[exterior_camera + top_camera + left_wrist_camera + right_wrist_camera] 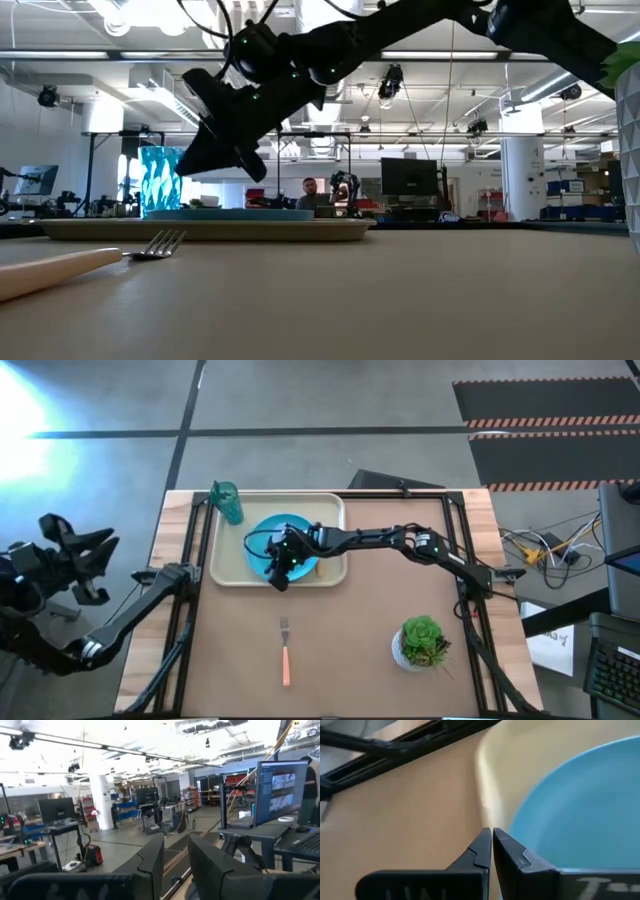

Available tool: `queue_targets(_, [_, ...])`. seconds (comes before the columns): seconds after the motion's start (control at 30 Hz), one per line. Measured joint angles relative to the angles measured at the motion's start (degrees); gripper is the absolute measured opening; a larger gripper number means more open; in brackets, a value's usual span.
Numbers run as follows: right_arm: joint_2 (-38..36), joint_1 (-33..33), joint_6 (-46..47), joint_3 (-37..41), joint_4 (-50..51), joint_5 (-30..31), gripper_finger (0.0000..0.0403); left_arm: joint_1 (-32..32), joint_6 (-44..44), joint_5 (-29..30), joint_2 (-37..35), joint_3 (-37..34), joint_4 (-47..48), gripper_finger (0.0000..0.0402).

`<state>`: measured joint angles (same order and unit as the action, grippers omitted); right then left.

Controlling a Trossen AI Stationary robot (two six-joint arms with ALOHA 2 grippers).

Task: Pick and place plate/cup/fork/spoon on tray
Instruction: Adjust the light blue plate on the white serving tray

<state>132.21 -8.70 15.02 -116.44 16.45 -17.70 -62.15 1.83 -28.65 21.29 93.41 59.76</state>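
From my high view the right gripper hangs over the tray, with the sky-blue plate right under it, the cup beyond at the tray's corner and the fork well short of it on the table. Low view shows it's above the plate, not touching. Right wrist view: fingers pinched together, holding nothing. Left gripper is moving slowly, off the table, fingers a bit apart, nothing between them. No readable writing anywhere.
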Motion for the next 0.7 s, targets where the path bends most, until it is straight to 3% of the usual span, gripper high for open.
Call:
queue_targets(0.27, [5.1, -1.6, -1.6, -7.5, 11.9, 0.4, 0.0009, 0.0, 1.4, -2.4, 5.5, -0.2, 4.8, 0.0070])
queue_targets(0.47, [7.8, -1.7, -1.8, -11.2, 11.9, -0.3, 0.0009, 0.0, 5.8, -12.1, 13.3, 0.5, 9.2, 0.0070])
queue_targets(0.7, [9.0, -2.1, -3.0, -12.4, 11.7, -0.4, 0.0009, 0.0, 10.6, -12.9, 17.4, 0.9, 10.2, 0.0070])
